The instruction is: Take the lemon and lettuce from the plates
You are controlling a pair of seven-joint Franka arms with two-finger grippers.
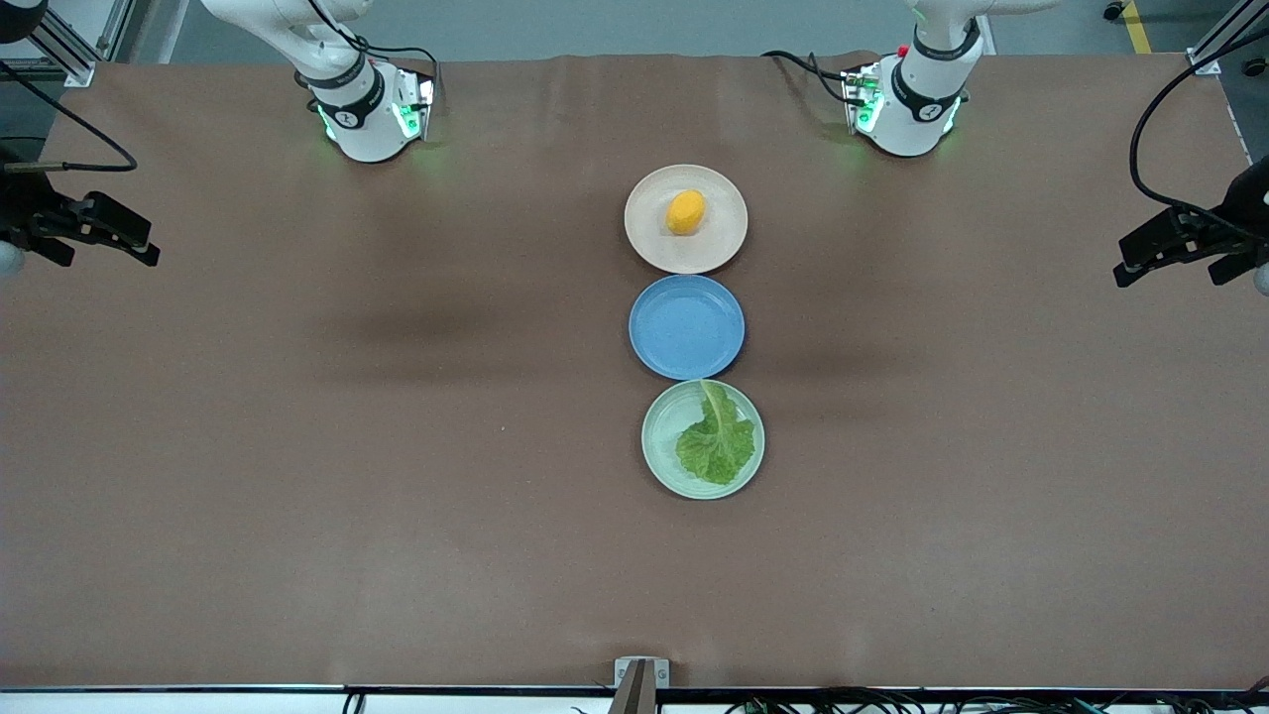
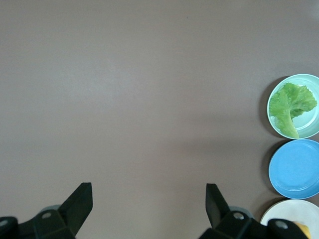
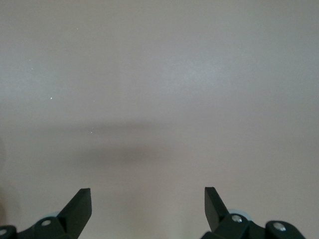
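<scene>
— Lemon [image 1: 686,212]: lying on the beige-cream plate [image 1: 644,243], farthest from the front camera in the row of three plates, a sliver of it also showing at the edge of the left wrist view.
— Lettuce leaf [image 1: 717,442]: lying flat in the pale mint green plate [image 1: 659,461], nearest to the front camera, pale stem rib pointing toward the blue plate [image 1: 686,327] and reaching its rim.
— Blue plate: sitting between the other two, carrying nothing, rims almost touching on both sides.
— All three: resting on the brown tabletop [image 1: 347,446], near its middle.
— Left pincer [image 2: 149,204]: hanging over bare tabletop at the left arm's end, well apart from the plates, fingers spread wide, gripping nothing.
— Right pincer [image 3: 148,206]: hanging over bare tabletop at the right arm's end, fingers likewise spread wide, gripping nothing.
— Both arms: waiting, touching neither lemon nor lettuce.
</scene>
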